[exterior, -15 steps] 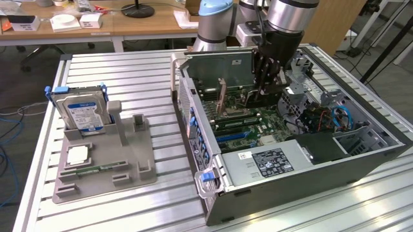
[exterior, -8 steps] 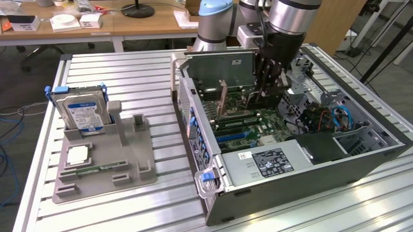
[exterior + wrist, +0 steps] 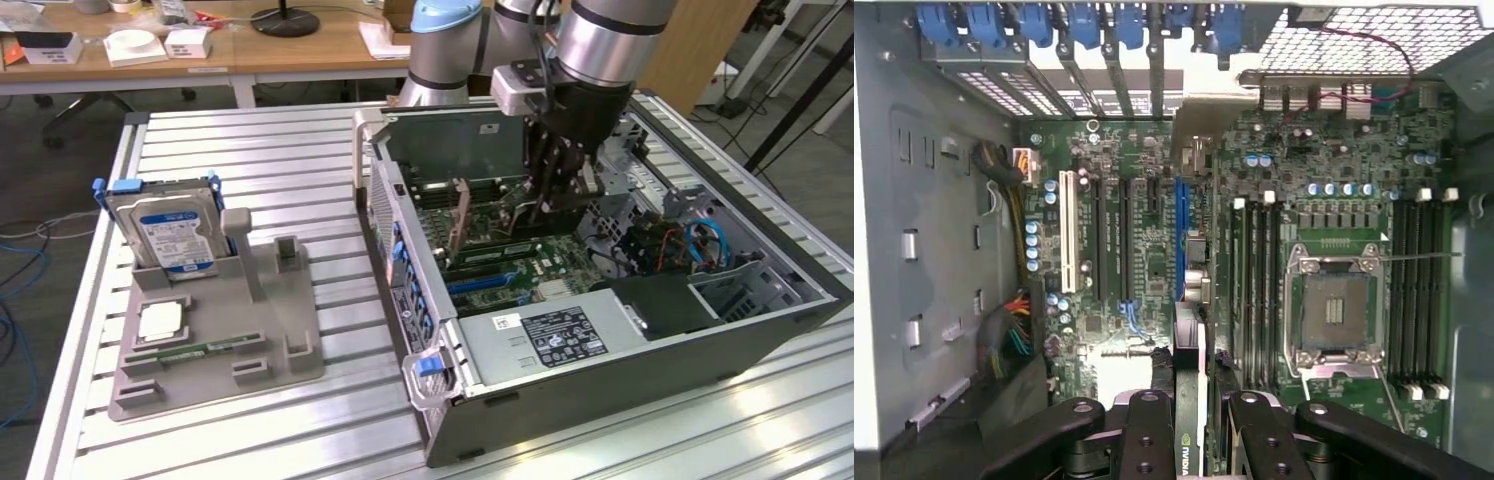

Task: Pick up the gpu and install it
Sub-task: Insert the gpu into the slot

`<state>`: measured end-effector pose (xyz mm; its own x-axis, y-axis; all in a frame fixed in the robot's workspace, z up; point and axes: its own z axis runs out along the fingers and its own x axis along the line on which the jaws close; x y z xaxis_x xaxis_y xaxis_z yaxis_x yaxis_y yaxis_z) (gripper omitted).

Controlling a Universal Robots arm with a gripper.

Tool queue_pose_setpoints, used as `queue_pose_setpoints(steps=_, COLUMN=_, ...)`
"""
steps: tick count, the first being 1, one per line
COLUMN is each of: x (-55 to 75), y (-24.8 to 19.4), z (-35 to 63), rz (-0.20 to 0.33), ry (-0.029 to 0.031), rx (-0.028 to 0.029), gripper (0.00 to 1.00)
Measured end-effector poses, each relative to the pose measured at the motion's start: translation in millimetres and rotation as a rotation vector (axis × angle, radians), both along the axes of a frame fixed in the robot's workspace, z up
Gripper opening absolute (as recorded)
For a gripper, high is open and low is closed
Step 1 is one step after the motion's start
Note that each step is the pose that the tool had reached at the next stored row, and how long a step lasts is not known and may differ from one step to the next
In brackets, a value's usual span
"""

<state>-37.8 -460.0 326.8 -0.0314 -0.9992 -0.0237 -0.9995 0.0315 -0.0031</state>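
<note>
My hand (image 3: 1189, 425) is clamped on the gpu (image 3: 1188, 400), holding it edge-on between my fingers (image 3: 1147, 432) so that the card shows as a thin black strip with a green logo mark on it, with the small word NVIDIA beside it. In the exterior view my hand (image 3: 554, 205) reaches down inside the open computer case (image 3: 601, 390), with the gpu over the motherboard (image 3: 1154, 250), close above the row of expansion slots near the blue slot (image 3: 1180, 235); whether the card's edge touches the board I cannot tell.

Writing: the case's power supply carries a black label (image 3: 563, 335) with white print and a small white sticker (image 3: 505, 322) beside it, neither readable. The hard drive (image 3: 163, 235) standing upright in the grey parts holder (image 3: 220, 345) has a blue and white label, its text also too fine to read. A green memory stick (image 3: 200, 352) lies flat in the same holder.

The holder sits toward the counter's (image 3: 267, 150) edge on the exterior view's left, well apart from the case, with bare ribbed counter between them. Inside the case, the metal walls and the drive cage hem in my arm; the blue slot clips (image 3: 1084, 20) line the rear wall ahead of the card.
</note>
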Motion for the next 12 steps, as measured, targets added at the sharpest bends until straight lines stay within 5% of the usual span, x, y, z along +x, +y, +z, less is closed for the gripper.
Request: queue_pose_setpoints(steps=12, x=-6.7, y=-2.5, z=-13.3, rz=0.0, ry=0.0001, rx=-0.0002, gripper=0.26)
